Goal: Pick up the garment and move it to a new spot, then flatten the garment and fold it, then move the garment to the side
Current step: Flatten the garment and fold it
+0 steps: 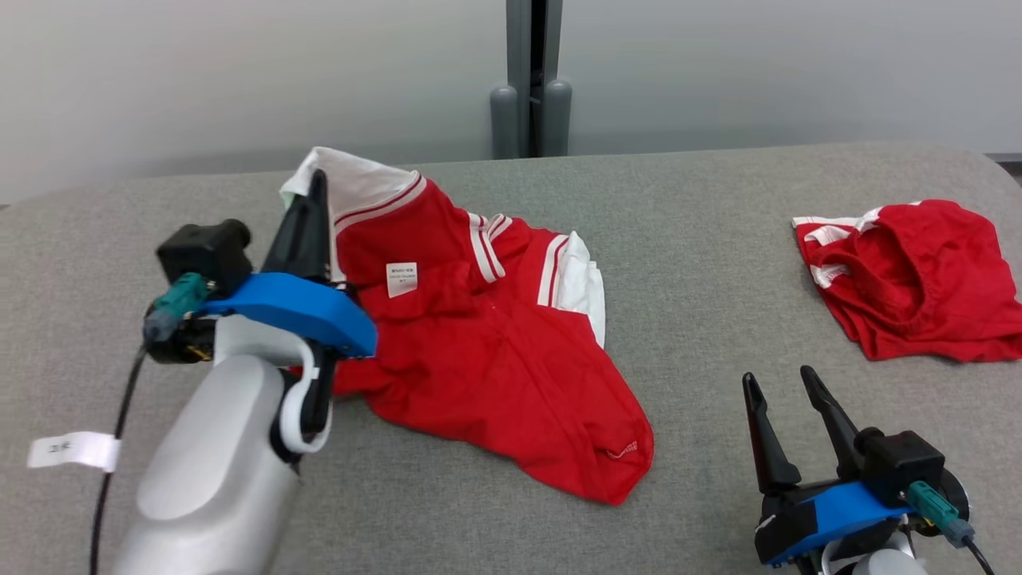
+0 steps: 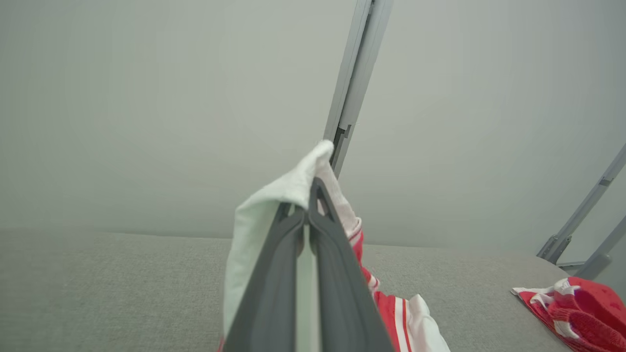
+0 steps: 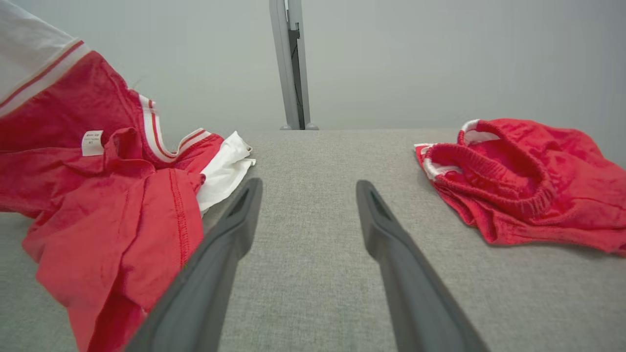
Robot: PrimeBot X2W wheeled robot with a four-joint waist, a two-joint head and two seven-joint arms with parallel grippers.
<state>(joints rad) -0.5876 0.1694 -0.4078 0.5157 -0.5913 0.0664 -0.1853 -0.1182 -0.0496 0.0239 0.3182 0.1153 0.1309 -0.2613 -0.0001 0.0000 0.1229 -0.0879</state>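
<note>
Two-fingered left gripper (image 2: 313,195) clamps the jersey (image 2: 249,234) by its white edge, perhaps a sleeve, plain in the wrist view; head view adds the right gripper (image 1: 778,375), released, lower right.

A grey fabric-covered table (image 1: 703,263) holds a crumpled red and white shirt (image 1: 479,335) left of centre and bunched red shorts (image 1: 918,279) far right, well apart. The left gripper (image 1: 319,182) pinches the shirt's far left corner; the right gripper (image 1: 778,377) sits nearer, before the shorts. A grey post (image 1: 531,80) stands behind.
</note>
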